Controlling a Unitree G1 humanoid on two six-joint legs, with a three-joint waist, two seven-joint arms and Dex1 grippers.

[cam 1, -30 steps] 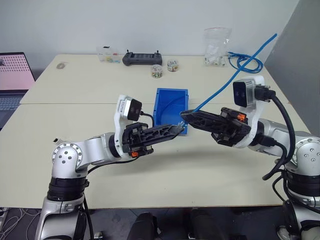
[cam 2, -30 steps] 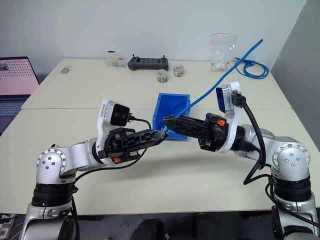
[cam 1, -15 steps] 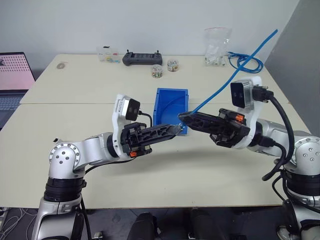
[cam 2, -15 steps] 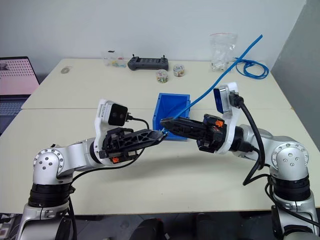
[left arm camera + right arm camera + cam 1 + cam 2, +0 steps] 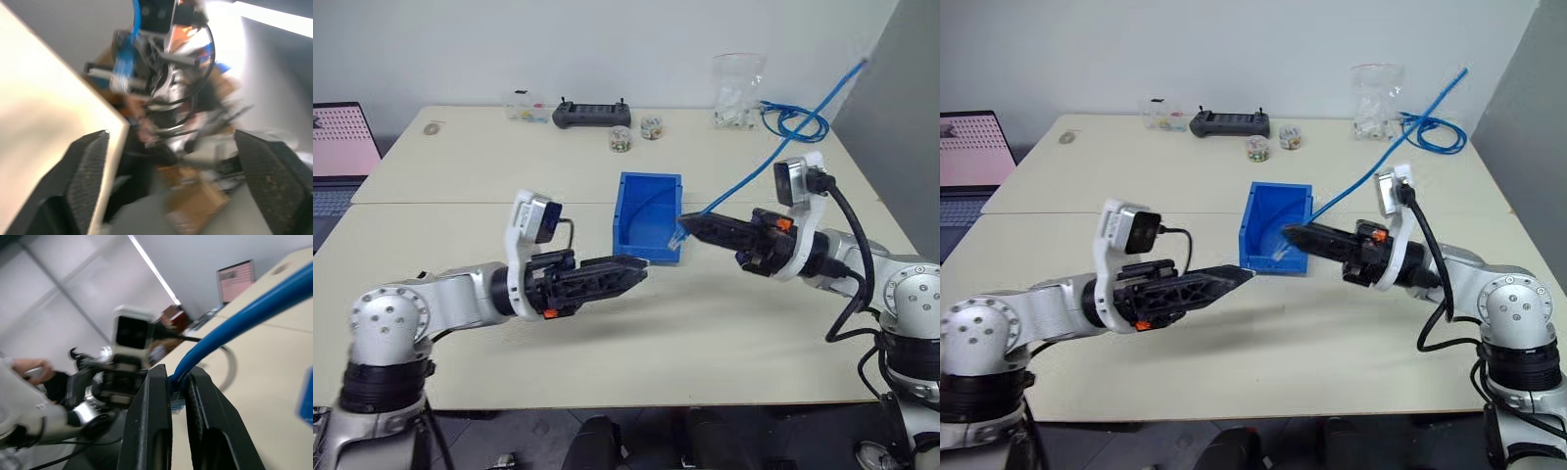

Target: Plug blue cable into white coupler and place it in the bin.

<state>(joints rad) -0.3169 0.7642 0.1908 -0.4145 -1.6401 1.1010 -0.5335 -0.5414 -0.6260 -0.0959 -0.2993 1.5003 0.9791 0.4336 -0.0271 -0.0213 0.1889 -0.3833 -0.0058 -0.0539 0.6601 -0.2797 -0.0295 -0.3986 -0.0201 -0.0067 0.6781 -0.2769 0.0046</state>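
My right gripper (image 5: 685,223) is shut on the blue cable (image 5: 254,313), whose free length rises up and to the right. Its tip hangs over the front right corner of the bin (image 5: 619,220), a small bright-blue bin in the middle of the table. A small clear plug sits on the cable's end just below the fingertips. My left gripper (image 5: 641,267) points right, in front of the bin and left of the cable end. It is open, and its fingers (image 5: 90,161) stand wide apart with nothing between them.
A coiled bundle of blue cables (image 5: 793,122) and a clear bag (image 5: 737,93) lie at the table's back right. A black controller (image 5: 592,115), two small jars (image 5: 620,139) and a clear box (image 5: 524,106) stand along the back. A laptop (image 5: 337,147) sits at the far left.
My left gripper has opened, let go of the cable end and drawn back to the left and down. My right gripper has carried the cable end away from me and to the right.
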